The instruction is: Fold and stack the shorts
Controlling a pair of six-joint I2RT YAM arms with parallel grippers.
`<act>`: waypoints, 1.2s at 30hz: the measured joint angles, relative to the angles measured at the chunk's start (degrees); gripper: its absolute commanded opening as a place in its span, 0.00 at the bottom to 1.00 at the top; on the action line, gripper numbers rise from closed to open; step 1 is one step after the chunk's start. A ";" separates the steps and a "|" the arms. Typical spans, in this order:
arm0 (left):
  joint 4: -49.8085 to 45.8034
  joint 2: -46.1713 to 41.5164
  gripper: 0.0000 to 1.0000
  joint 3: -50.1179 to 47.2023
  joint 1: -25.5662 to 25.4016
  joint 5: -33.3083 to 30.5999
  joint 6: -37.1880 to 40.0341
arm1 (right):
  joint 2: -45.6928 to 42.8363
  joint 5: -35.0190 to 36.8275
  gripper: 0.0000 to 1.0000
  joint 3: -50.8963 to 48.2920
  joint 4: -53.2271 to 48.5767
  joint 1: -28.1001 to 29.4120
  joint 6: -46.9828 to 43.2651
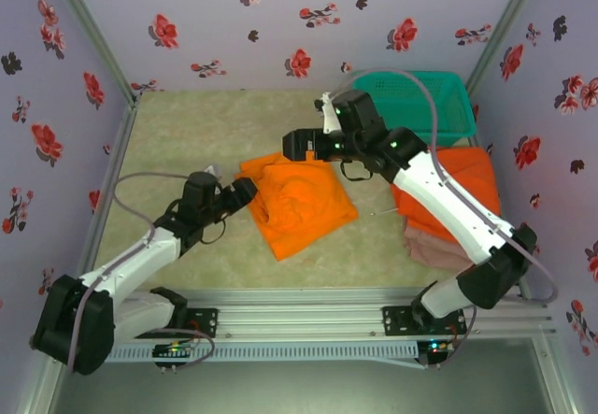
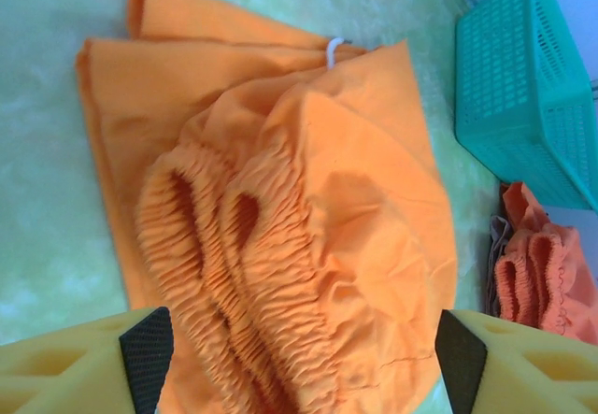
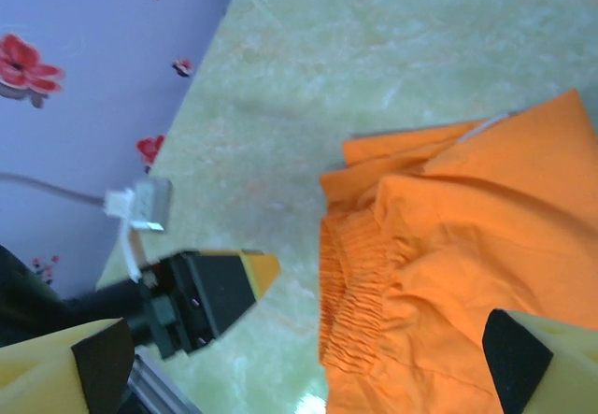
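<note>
Top view: we count two orange pairs, folded orange shorts (image 1: 297, 204) mid-table, second orange shorts (image 1: 476, 171) at right atop one pink-beige shorts (image 1: 422, 246), one teal basket (image 1: 411, 96) behind. Left wrist: left gripper (image 2: 304, 358) gapes wide over the fold. Right wrist: right gripper (image 3: 308, 367) wide, empty.

Orange shorts (image 1: 299, 199) lie crumpled at the centre of a pale, mottled worktop (image 1: 187, 134). A teal mesh basket (image 1: 453, 96) stands at the far right corner. In front of it, pink-beige shorts (image 1: 425, 246) lie beneath a second orange pair (image 1: 476, 176).
</note>
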 measured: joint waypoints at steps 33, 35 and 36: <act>-11.91 30.40 0.39 21.27 2.14 4.02 6.21 | 22.69 10.49 0.63 -7.37 6.12 14.71 6.69; -11.74 30.95 0.38 21.27 2.14 4.02 6.19 | 23.76 10.27 0.61 -7.34 6.32 14.78 7.26; -11.58 31.17 0.37 21.27 2.14 4.02 6.21 | 24.33 10.14 0.58 -7.30 6.40 14.86 7.52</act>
